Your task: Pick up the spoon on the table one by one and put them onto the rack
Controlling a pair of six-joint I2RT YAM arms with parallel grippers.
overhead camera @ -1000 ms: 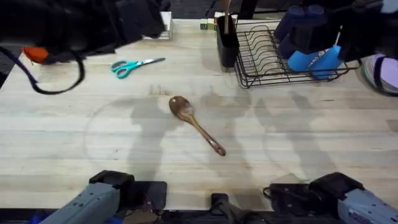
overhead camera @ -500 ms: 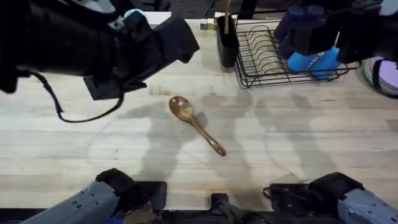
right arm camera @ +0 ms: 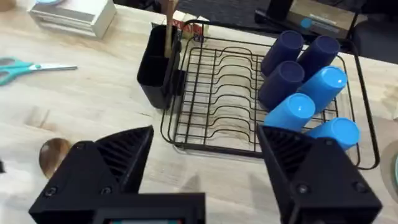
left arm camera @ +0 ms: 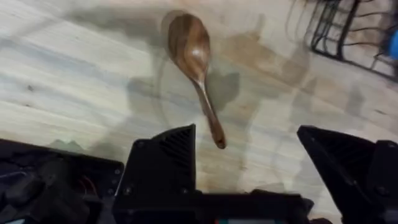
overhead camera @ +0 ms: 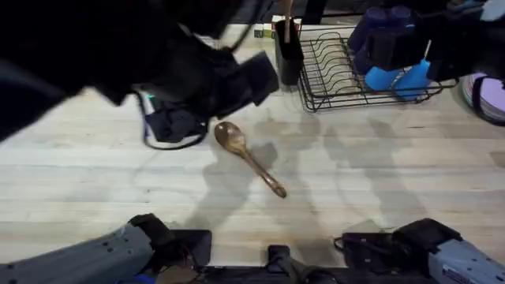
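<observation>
A dark reddish-brown wooden spoon [overhead camera: 245, 155] lies on the table's middle, bowl toward the far left, handle toward the near right. In the left wrist view the spoon [left arm camera: 194, 59] lies just beyond my open left gripper [left arm camera: 245, 132], its handle end between the finger lines. The left arm hangs dark and blurred over the table's far left. The black wire rack [overhead camera: 355, 75] stands at the far right. Its tall utensil holder [right arm camera: 158, 68] carries a tan wooden handle [right arm camera: 168, 22]. My right gripper [right arm camera: 205, 132] hovers open near the rack [right arm camera: 242, 93], holding nothing.
Several blue cups [right arm camera: 305, 81] lie in the rack's right half. Teal-handled scissors [right arm camera: 25, 68] and a white box [right arm camera: 74, 14] sit at the far left. A purple plate [overhead camera: 491, 95] is at the right edge.
The left arm has swept from the far left toward the middle and now covers the scissors, near the spoon's bowl. Spoon, rack and right arm have stayed put.
</observation>
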